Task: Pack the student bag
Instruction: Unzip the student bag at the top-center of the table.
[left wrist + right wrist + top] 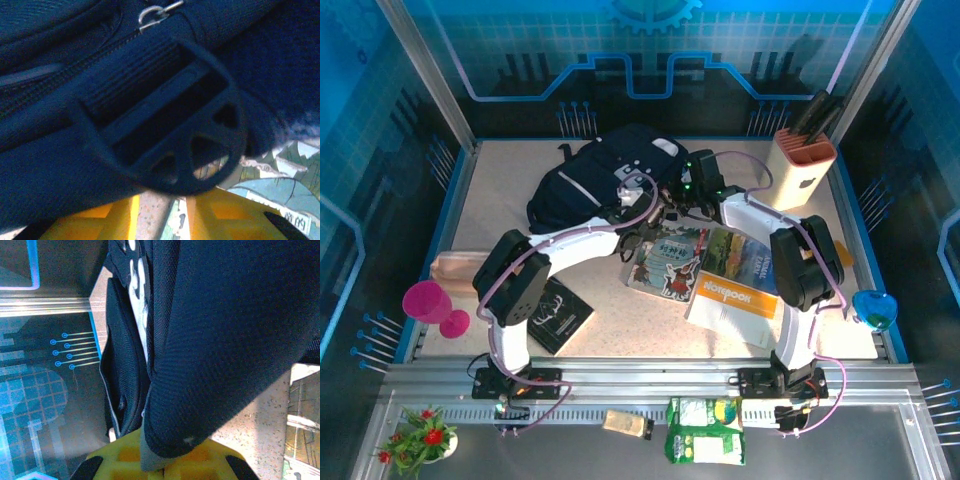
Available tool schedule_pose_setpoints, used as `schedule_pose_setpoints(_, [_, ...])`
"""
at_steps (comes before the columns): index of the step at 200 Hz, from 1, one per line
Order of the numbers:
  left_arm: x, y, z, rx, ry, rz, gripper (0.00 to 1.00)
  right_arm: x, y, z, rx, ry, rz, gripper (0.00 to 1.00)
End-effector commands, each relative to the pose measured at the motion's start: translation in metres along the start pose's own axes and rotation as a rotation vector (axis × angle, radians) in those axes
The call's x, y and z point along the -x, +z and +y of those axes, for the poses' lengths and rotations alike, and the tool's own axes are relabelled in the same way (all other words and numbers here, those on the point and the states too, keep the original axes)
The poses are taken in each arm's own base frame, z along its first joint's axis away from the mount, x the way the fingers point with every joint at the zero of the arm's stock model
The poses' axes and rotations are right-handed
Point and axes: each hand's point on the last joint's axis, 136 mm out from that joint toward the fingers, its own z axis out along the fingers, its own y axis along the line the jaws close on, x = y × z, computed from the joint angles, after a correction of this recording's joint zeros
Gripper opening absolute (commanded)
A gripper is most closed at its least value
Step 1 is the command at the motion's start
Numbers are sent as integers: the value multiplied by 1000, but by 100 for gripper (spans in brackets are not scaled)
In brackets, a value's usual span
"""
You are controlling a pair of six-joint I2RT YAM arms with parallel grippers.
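Near rail is carrying a flower pot [420, 437] at far L, plus a tan packet [627, 423] and a green packet [705, 432] nr the middle. On the table [620, 300], a pink goblet [433, 303] is standing by the L edge. A black notebook [557, 314] is lying just R of the L arm, and a spread of books [720, 270] is lying btwn the two arms. A blue round thing [874, 308] is sitting at the R edge. Both arms are arching inward to the student bag [590, 185], which is lying far-L of centre, just beside the books.

L gripper [160, 217] is sitting at the bag's near-R edge. Its yellow fingers [112, 220] are showing a gap w/ tabletop visible thru it, and a black strap buckle [170, 130] is right ahead. It's not pinching anything yet. R gripper [160, 467] is pressing together on a fold of bag fabric rising out of the claw. A knife block [805, 165] is standing twd the far R corner.
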Motion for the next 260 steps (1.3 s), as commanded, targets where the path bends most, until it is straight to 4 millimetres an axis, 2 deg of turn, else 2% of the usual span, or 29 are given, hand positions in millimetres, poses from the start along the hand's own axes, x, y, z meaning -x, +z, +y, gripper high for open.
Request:
schedule_pose_setpoints(1, [26,2,-7,7,-12,-95,31,-4,-26,57,151,-80,14,2])
schedule_pose_setpoints(65, [42,2,-4,54,-32,-155,28,-8,-24,56,149,-78,27,1])
schedule_pose_setpoints(112, [47,1,-5,63,-28,-164,20,-10,-24,57,148,-82,35,0])
schedule_pose_setpoints(152, [47,3,-4,71,-24,-156,19,-10,-26,56,142,-91,29,0])
schedule_pose_setpoints(193, [48,3,-2,73,-26,-147,8,-9,-27,53,131,-92,19,0])
schedule_pose_setpoints(226, [41,-2,5,61,-28,-109,2,-1,-27,48,101,-103,-8,0])
schedule_pose_setpoints(251, [23,-9,5,-52,15,47,4,10,-27,39,65,-113,-39,0])
schedule_pose_setpoints(260, [16,-14,12,-62,23,104,4,14,-27,34,47,-115,-50,0])
